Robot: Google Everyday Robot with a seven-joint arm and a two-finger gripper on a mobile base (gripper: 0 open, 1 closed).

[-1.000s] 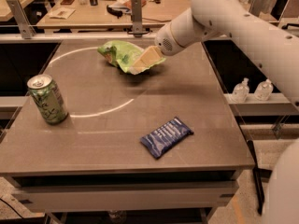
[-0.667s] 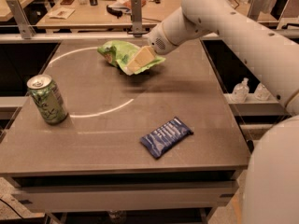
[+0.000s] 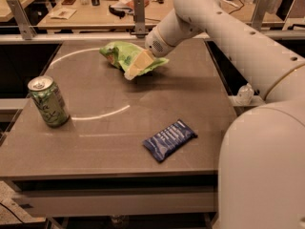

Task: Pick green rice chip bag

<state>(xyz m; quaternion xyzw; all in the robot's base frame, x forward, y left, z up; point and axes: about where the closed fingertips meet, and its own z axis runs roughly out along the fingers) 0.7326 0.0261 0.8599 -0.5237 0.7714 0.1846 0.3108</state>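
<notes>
Reaching in from the upper right, the white arm (image 3: 214, 20) slopes down over the far half of the table (image 3: 157, 104) and ends at the gripper (image 3: 136, 69).

1. Gripper. It is located at the far centre of the tabletop, directly on the green rice chip bag (image 3: 119, 54). One tan finger (image 3: 139, 63) lies flat across the right part of the bag. The opposing finger is hidden behind the foil. The jaws are fully open, not clamped on the bag.

2. Task object. The green rice chip bag is crumpled and puffy. It sits near the far edge of the table, close to the far arc of the white curved line (image 3: 95, 114). A dark shadow lies under its right end. The bag rests on the surface.

3. Other items.
- The green can (image 3: 47, 101) stands upright near the left edge, well apart from the bag.
- The dark-blue packet (image 3: 169, 140) lies flat toward the near right of the table, well apart from both bag and can.

4. Surroundings. The robot body (image 3: 267, 166) fills the lower right corner. A cluttered wooden workbench (image 3: 95, 15) stands behind the table.
</notes>
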